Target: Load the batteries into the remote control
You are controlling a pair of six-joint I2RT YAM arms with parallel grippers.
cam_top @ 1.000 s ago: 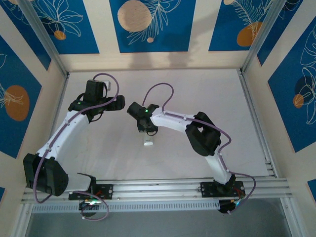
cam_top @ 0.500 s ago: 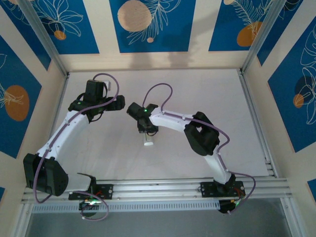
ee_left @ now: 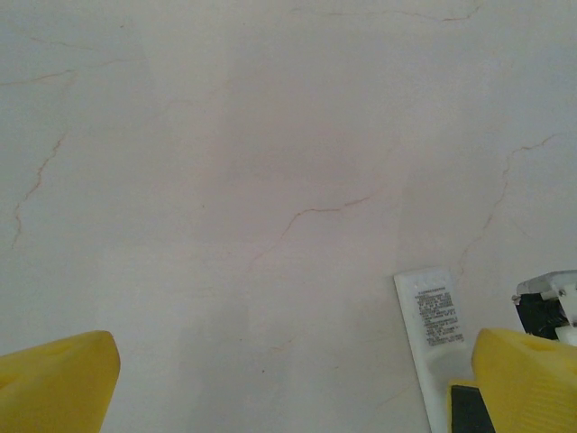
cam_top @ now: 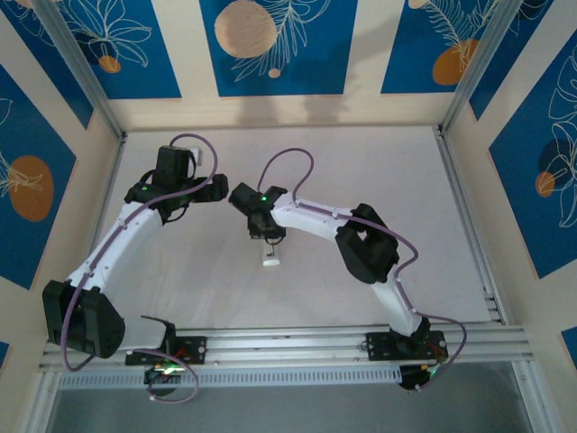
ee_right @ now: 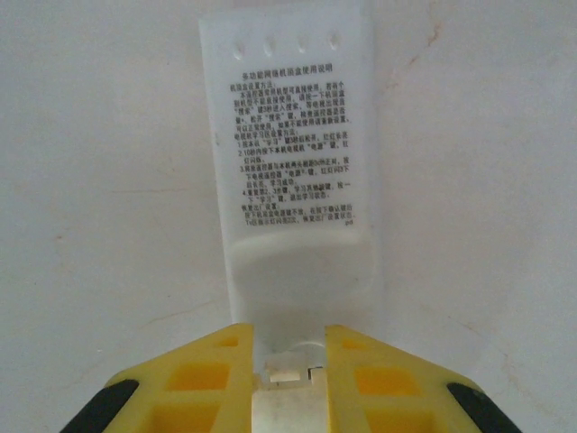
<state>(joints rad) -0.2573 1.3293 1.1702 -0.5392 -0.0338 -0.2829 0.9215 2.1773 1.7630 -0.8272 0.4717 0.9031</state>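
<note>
The remote control point(ee_right: 288, 135) lies face down on the table, its white back with printed text showing. My right gripper point(ee_right: 288, 338) hovers at its near end, with both yellow fingers close against a small pale, metal-tipped piece point(ee_right: 290, 374) that looks like a battery. From above, the right gripper point(cam_top: 264, 240) sits just behind the remote's white end point(cam_top: 270, 260). My left gripper point(ee_left: 293, 356) stands wide open over bare table with nothing between its fingers. The remote point(ee_left: 433, 325) lies by its right finger point(ee_left: 527, 379). In the top view the left gripper point(cam_top: 216, 188) is left of the right wrist.
The pale tabletop point(cam_top: 379, 180) is walled by beige panels with blue floral prints. An aluminium rail point(cam_top: 297, 343) carrying both arm bases runs along the near edge. Part of the right gripper point(ee_left: 545, 302) shows at the left wrist view's right edge.
The right wrist has shifted slightly back and to the left. The remote and the left arm have not moved.
</note>
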